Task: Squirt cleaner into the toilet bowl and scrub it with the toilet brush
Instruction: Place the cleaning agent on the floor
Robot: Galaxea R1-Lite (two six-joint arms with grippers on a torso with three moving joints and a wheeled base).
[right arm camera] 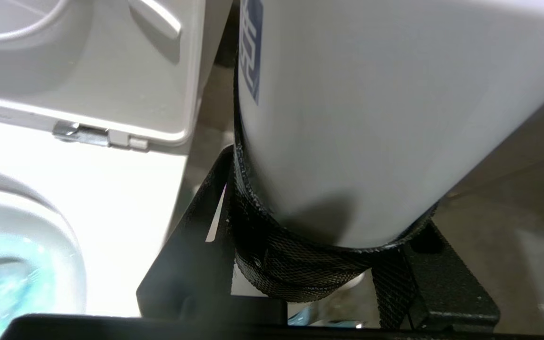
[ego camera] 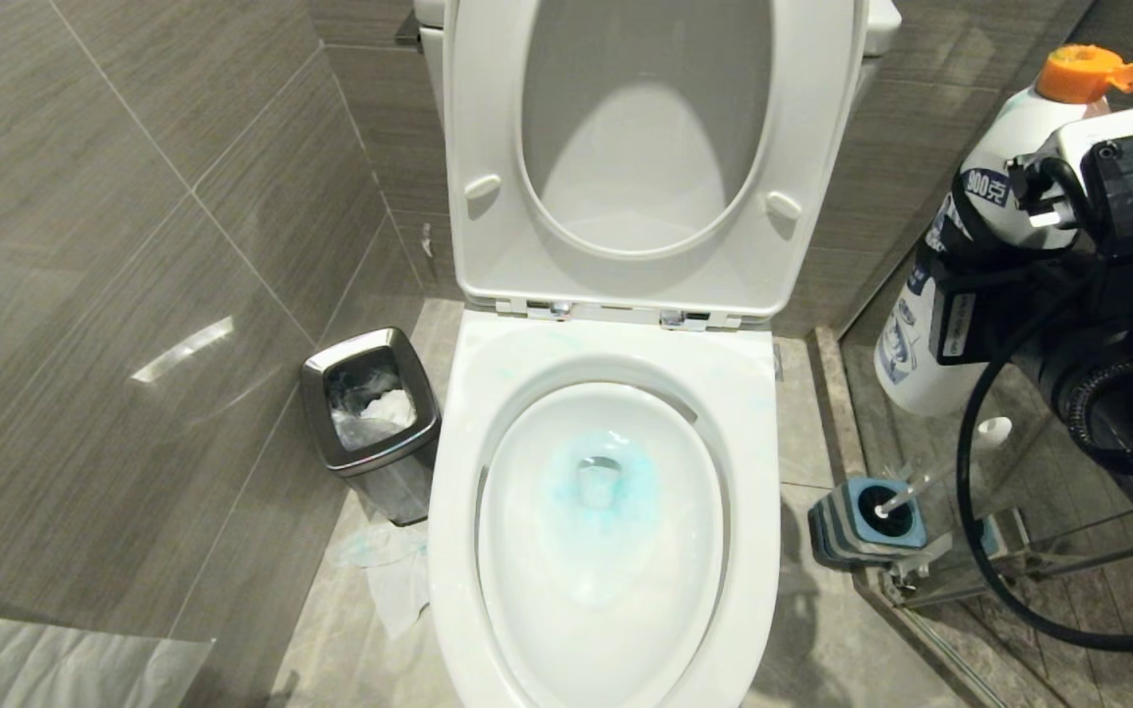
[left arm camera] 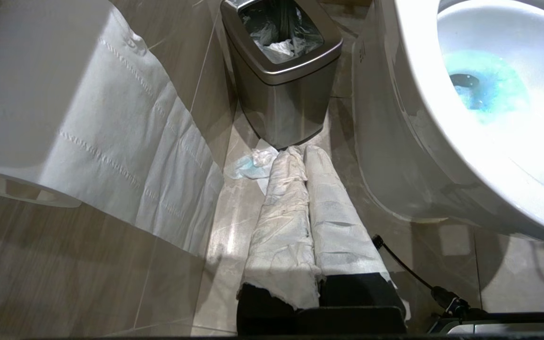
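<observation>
The white toilet bowl (ego camera: 753,462) stands open with seat and lid raised, and blue cleaner (ego camera: 601,482) tints the water in it. To its right, up in the air, my right gripper (ego camera: 960,295) is shut on a white cleaner bottle (ego camera: 1004,138) with an orange cap, held upright; a black mesh strap wraps the bottle (right arm camera: 371,118). The toilet brush (ego camera: 911,492) stands in its blue-topped holder (ego camera: 847,536) on the floor right of the bowl. My left gripper (left arm camera: 300,153), fingers wrapped in white paper, hangs shut low beside the bowl (left arm camera: 409,94).
A steel waste bin (ego camera: 370,418) stands left of the toilet, with crumpled tissue (ego camera: 385,560) on the floor before it. A paper roll (left arm camera: 40,94) hangs on the left wall. A glass partition with a metal frame (ego camera: 970,580) and a black cable (ego camera: 965,511) are on the right.
</observation>
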